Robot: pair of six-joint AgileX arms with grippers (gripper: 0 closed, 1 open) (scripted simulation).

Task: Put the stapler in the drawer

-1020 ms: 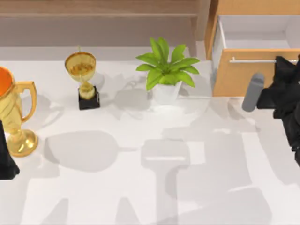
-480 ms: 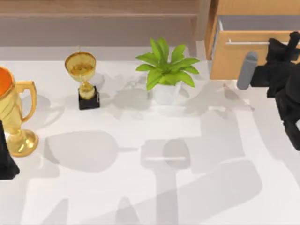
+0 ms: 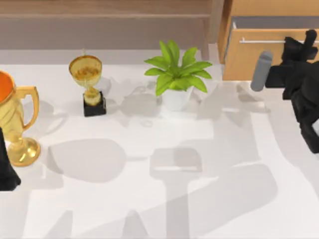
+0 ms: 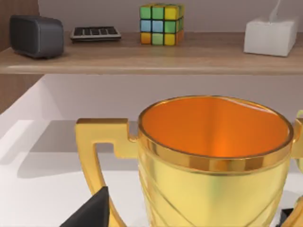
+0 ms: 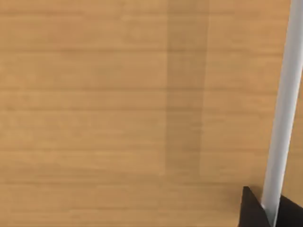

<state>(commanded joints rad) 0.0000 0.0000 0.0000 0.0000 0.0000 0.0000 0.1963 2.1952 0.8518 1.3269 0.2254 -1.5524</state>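
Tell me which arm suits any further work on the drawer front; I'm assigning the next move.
Right. The right claw is at the thin silver bar handle of the light orange-tan wooden drawer; the left claw sits far across, by the large gold trophy.

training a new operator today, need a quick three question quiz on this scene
1. True or false: the potted plant stands between the small trophy and the drawer.
2. Where is the right gripper? A at the drawer's handle; B over the potted plant; C beside the small trophy.
3. Fill in: the parked left gripper sits at the table's left edge beside the large gold ____.
Key: 1 true; 2 A; 3 trophy.
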